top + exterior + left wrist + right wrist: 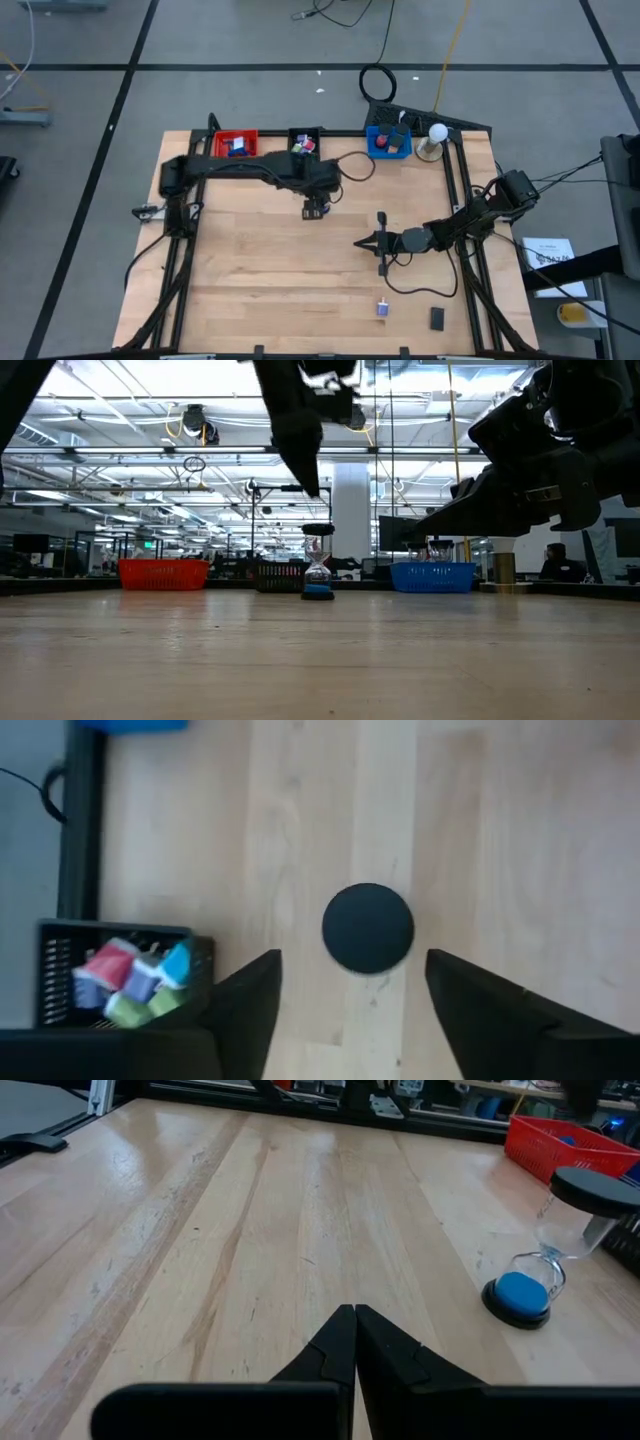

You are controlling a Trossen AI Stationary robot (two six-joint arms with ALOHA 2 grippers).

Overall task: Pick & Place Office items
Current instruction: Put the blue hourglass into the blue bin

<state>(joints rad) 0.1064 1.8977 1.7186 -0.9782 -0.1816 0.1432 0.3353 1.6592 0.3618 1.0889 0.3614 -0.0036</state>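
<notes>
A: While the left gripper hangs above the hourglass, its jaws stand well apart with nothing between them; the black top disc shows dead centre between the two fingers.

B: Noted. Location of the hourglass: upright on the worktop, a little in from the middle of the far edge, just in front of the black tray. Blue sand sits in the lower bulb.

A: Step in hand, by my reading: lining up for a pick. No contact yet.

B: Next move would call for a straight descent, then closing on the narrow glass waist or the end disc. It looks top-heavy, so an off-centre touch could tip it.

A: Right gripper: jaws fully closed, empty, parked low over the right half of the worktop.

B: Two small items lie loose near the front edge, right of centre.
</notes>
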